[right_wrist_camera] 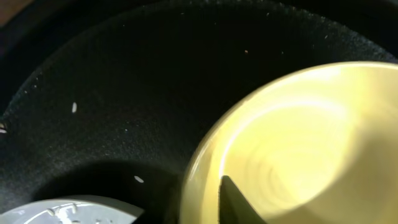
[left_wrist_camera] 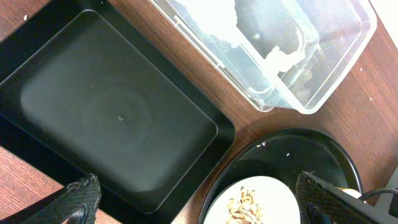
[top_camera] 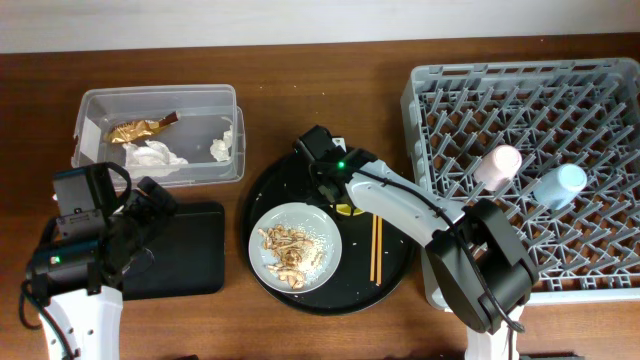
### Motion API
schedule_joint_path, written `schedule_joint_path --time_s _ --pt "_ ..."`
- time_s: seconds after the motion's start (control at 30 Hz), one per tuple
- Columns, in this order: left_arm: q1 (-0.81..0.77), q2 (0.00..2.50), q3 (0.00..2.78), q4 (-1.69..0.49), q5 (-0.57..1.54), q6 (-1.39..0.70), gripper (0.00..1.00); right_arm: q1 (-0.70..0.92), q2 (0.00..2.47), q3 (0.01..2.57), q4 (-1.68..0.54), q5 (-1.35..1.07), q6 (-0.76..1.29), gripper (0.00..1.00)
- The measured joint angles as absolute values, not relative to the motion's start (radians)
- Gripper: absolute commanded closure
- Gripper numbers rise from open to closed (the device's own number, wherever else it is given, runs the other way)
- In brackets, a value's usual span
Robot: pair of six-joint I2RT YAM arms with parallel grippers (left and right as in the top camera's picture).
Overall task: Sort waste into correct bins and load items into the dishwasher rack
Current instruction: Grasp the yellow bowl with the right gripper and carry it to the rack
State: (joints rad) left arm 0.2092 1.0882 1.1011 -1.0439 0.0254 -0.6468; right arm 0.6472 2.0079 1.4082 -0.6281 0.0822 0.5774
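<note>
Overhead: dishwasher rack (top_camera: 470, 110) fills the right, round black tray (top_camera: 272, 190) sits at centre, shallow black bin (left_wrist_camera: 118, 118) at lower left.
My left gripper (left_wrist_camera: 199, 199) hangs spread wide above that bin. My right gripper (top_camera: 338, 195) has one finger inside the yellow bowl (right_wrist_camera: 298, 143) on the round tray; I cannot tell if it has clamped. I judge a rim pinch could slip, tipping the bowl into the plate (top_camera: 320, 225) just beside it and scattering the food scraps (top_camera: 285, 250).

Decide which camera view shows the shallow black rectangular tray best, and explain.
Left wrist view: the shallow black rectangular tray fills much of the frame, floor and right rim plain. Overhead, the left arm hides part of it. The right wrist view misses it.
</note>
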Motion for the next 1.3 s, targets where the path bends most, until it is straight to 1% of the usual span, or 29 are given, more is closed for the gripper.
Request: schedule_joint_path --time_s 0.07,0.23,0.33,0.43,0.47,0.6,0.67,0.7,0.77,0.83,0.97,1.13,1.2,1.3 --pt "0.209 1.088 1.101 -1.044 0.025 -0.647 0.01 0.647 2.008 1.419 -0.646 0.081 0.577 0.96" --pt "0.209 1.088 1.101 -1.044 0.025 -0.647 0.01 0.648 2.009 1.514 -0.738 0.081 0.577 0.96" --pt "0.209 1.088 1.101 -1.044 0.025 -0.646 0.01 0.643 2.009 1.612 -0.851 0.078 0.577 0.96" --pt "0.209 1.088 1.101 -1.044 0.025 -0.647 0.01 0.616 2.008 1.774 -0.991 0.072 0.575 0.96" --pt "0.209 1.088 1.101 -1.043 0.025 -0.647 0.01 0.582 2.01 1.859 -1.077 0.064 0.572 0.96" --pt "0.209 1.088 1.101 -1.044 0.025 -0.647 0.01 0.405 2.004 2.115 -1.243 -0.043 0.463 0.96" --pt "0.209 1.088 1.101 -1.044 0.026 -0.647 0.0 0.266 2.002 2.228 -1.328 -0.143 0.384 0.96" --pt "0.209 1.088 1.101 -1.045 0.025 -0.647 0.01 0.165 2.002 2.277 -1.364 -0.222 0.332 0.96" --pt "0.209 1.088 1.101 -1.044 0.025 -0.647 0.01 0.035 2.002 2.296 -1.371 -0.319 0.272 0.96" --pt "0.209 1.088 1.101 -1.044 0.025 -0.647 0.0 -0.136 2.002 2.296 -1.377 -0.432 0.204 0.96" --pt "0.209 1.088 1.101 -1.044 0.025 -0.647 0.01 -0.373 2.002 2.296 -1.368 -0.589 0.072 0.96" --pt "0.209 1.088 1.101 -1.044 0.025 -0.647 0.01 -0.552 2.038 2.296 -1.294 -0.74 -0.022 0.96" --pt "0.209 1.088 1.101 -1.044 0.025 -0.647 0.01 -0.585 2.099 2.296 -1.255 -0.822 -0.034 0.96" --pt "0.209 1.088 1.101 -1.044 0.025 -0.646 0.01 -0.587 2.201 2.295 -1.225 -0.959 -0.061 0.96"
